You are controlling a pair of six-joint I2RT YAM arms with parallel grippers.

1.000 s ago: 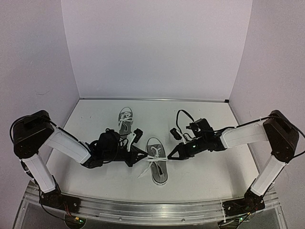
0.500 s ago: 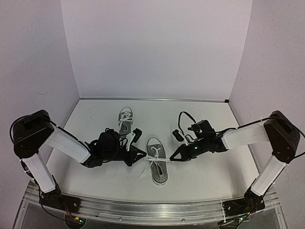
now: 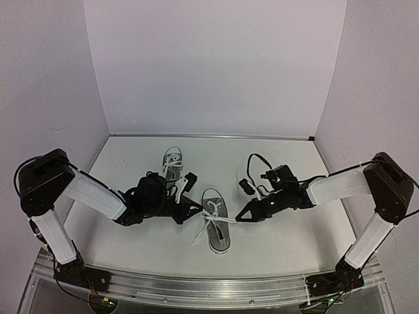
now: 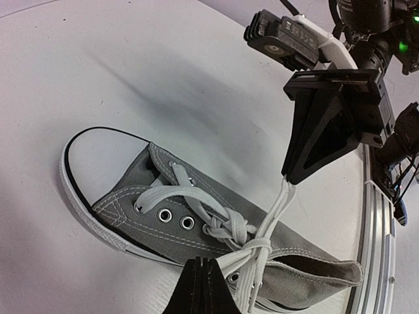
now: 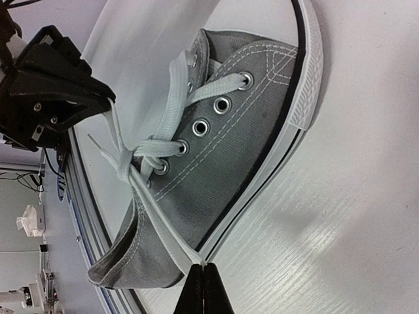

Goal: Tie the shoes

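Observation:
The near grey shoe (image 3: pixel 215 227) lies mid-table with its toe pointing away, and the two grippers stand on either side of it. My left gripper (image 3: pixel 198 210) is shut on a loop of its white lace (image 4: pixel 252 265) at the shoe's left. My right gripper (image 3: pixel 238 218) is shut on the other lace loop (image 5: pixel 163 226) at the shoe's right. The loops run taut to a knot (image 4: pixel 259 245) over the tongue, which also shows in the right wrist view (image 5: pixel 124 165). The second grey shoe (image 3: pixel 172 163) lies farther back, beside the left arm.
White walls enclose the table on three sides. A metal rail (image 3: pixel 209 288) runs along the near edge. A cable loops above the right wrist (image 3: pixel 252 163). The far shoe sits close behind the left wrist.
My right gripper has drawn to the right with its lace loop. The left gripper has shifted slightly. The lace now stretches tighter across the near shoe.

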